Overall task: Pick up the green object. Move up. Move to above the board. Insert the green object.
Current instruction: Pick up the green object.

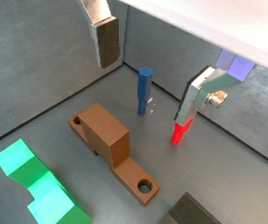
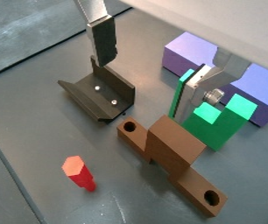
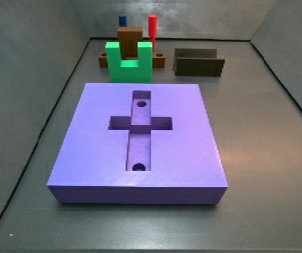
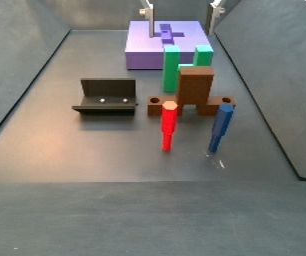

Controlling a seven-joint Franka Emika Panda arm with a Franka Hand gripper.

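My pincer hangs in the air above the desk, with its two silver fingers wide apart and nothing between them, so it is open and ready, not yet gripping. The green object stands on the desk, upright with its two prongs pointing up, and it stands clear of the brown inverted-T block, which lies just in front of it in a wrist view. I judge that this gap matters: one finger must go down on the side where the brown block leaves room for it, so I should come down straight and not push the neighbour. The board lies flat a little apart from this group, and its cross-shaped recess is free, with a small round hole at each end of its long arm, so the place for inserting waits empty. The red peg and the blue peg stand upright on the far side of the brown block from the board, and the dark fixture sits well to the side, so they should not disturb my way. The pick-up step is, in my view, not yet begun, because the fingers are beside the green object only in the picture and not around it.
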